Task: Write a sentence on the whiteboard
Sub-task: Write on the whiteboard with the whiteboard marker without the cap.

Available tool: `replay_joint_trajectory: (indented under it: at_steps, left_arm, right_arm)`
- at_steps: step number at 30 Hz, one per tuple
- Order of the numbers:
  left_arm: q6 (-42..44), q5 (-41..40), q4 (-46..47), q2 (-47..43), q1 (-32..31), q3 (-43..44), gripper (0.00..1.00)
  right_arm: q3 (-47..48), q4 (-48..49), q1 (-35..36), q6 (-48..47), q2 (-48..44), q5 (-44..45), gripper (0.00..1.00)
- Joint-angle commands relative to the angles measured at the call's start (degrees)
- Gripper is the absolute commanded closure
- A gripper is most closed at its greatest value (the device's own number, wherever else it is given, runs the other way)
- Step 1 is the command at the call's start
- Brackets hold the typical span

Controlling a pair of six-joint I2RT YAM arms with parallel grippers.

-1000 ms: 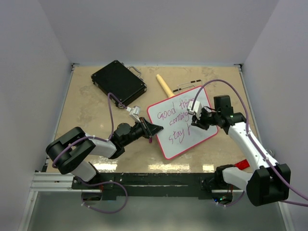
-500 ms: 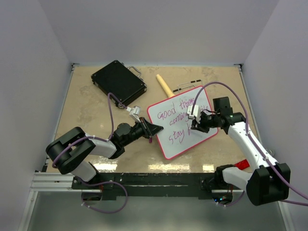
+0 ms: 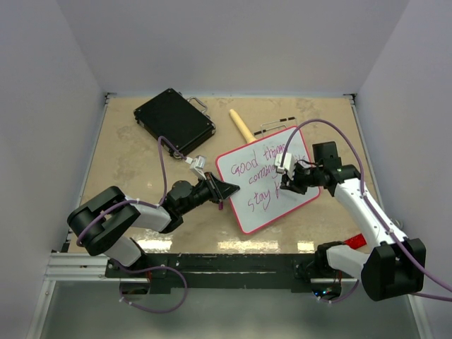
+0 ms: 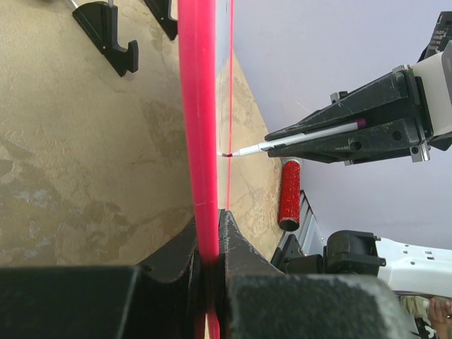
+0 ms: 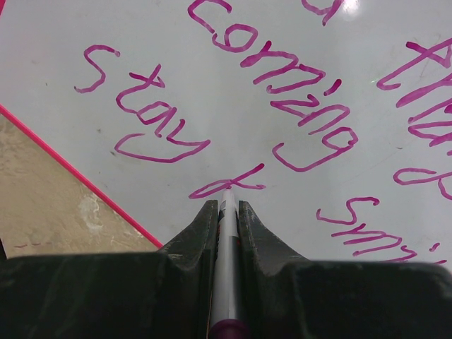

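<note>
Currently the whiteboard [image 3: 267, 180] is held above the tabletop [image 3: 134, 162] right of centre, turned at an angle so that 1 corner points toward the arm bases. The left end effector [image 3: 227, 191] is clenched on the board's left rim; the left wrist view shows the board edge-on, its red-pink rim [image 4: 199, 106] pinched between the 2 closed fingers [image 4: 176, 254], with black hooked pieces visible on the tabletop. The right end effector [image 5: 226, 210] is clamped on a slim marker [image 5: 226, 275] (white barrel, purple end cap), which lies between the fingers and points away from the wrist. The marker's tip touches the white face just below the word "coming", at a short looped stroke. The sentence [image 3: 260, 173] is in pink-purple handwriting across 3 lines: "Good" plus a second word partly hidden by the right arm, then "coming", then "stay". The right wrist view also shows the start of a word reading "smi", cut off at the frame edge. Seen from the left wrist, the marker [image 4: 304, 138] meets the board nearly square-on. Other items: a black hard case [image 3: 174, 120] at the far left, a pale wooden handle [image 3: 241, 126] just beyond the board's far corner, and a red cylinder [image 4: 289, 201] near the right arm's base.
</note>
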Motion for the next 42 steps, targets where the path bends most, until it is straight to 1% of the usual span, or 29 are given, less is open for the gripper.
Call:
replay_joint_trajectory:
  at_steps: [1, 8, 11, 16, 19, 24, 30, 42]
  left_arm:
    - [2.88, 1.92, 5.30, -1.08, -0.12, 1.57, 1.00]
    - [2.61, 1.92, 5.65, -0.91, -0.21, 1.48, 1.00]
    - [2.52, 2.01, 6.00, -0.56, -0.12, 1.57, 1.00]
    - [2.52, 2.10, 5.91, -0.73, -0.21, 1.39, 1.00]
    - [2.70, 1.75, 5.48, -1.35, -0.12, 1.13, 1.00]
    - [2.88, 1.66, 5.47, -1.61, -0.21, 0.95, 1.00]
    - [2.61, 1.92, 6.18, -1.26, -0.21, 0.95, 1.00]
    - [2.70, 1.92, 6.00, -1.35, -0.12, 0.95, 1.00]
  right_arm:
    - [0.88, -1.16, 0.22, -1.53, 0.84, 1.19, 1.00]
    - [-0.35, -3.88, 0.13, -3.03, 0.14, 4.53, 1.00]
    - [-0.96, -3.45, 0.13, -2.68, -0.57, 4.97, 1.00]
    - [0.96, -0.73, 0.13, 0.92, -2.41, 0.59, 1.00]
    - [1.50, 2.26, 0.13, 3.91, -3.38, -0.30, 1.00]
    - [0.53, 6.83, 0.22, 7.51, -4.43, 2.59, 1.00]
    - [-0.35, 8.68, 0.13, 9.19, -3.12, 5.75, 1.00]
    - [-0.52, 5.35, 0.13, 7.00, -1.01, 5.85, 1.00]
